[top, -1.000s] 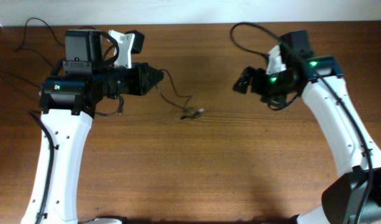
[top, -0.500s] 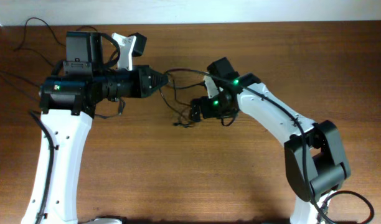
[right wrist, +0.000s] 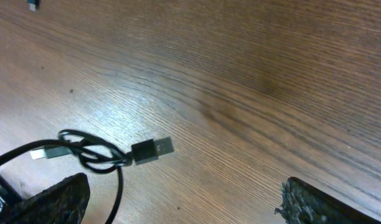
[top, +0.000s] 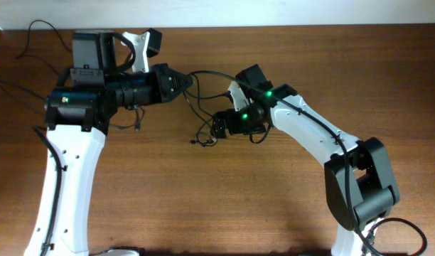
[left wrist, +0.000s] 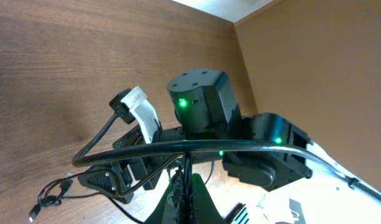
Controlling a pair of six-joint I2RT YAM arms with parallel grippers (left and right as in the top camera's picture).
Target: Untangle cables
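The cables (top: 201, 126) are thin black cords that run from my left gripper (top: 190, 81) down to a small knot (top: 203, 137) hanging above the wooden table. In the left wrist view the left gripper (left wrist: 188, 194) is shut on one strand, and loose plug ends (left wrist: 46, 203) hang above the wood at the lower left. My right gripper (top: 217, 128) hovers low beside the knot, open. In the right wrist view its fingers (right wrist: 52, 200) stand wide apart, with a looped cord (right wrist: 94, 155) and a USB plug (right wrist: 152, 150) hanging in the air just ahead of the left finger.
The right arm's thick black cable (top: 210, 73) arcs across just beyond the left gripper's tip, also seen in the left wrist view (left wrist: 197, 147). More thick cords (top: 40, 32) trail off the table's back left corner. A wall edge runs along the back.
The right arm swung from the right side to the middle and now sits by the knot, still open. The left gripper lifted slightly toward the back, drawing the cords with it.
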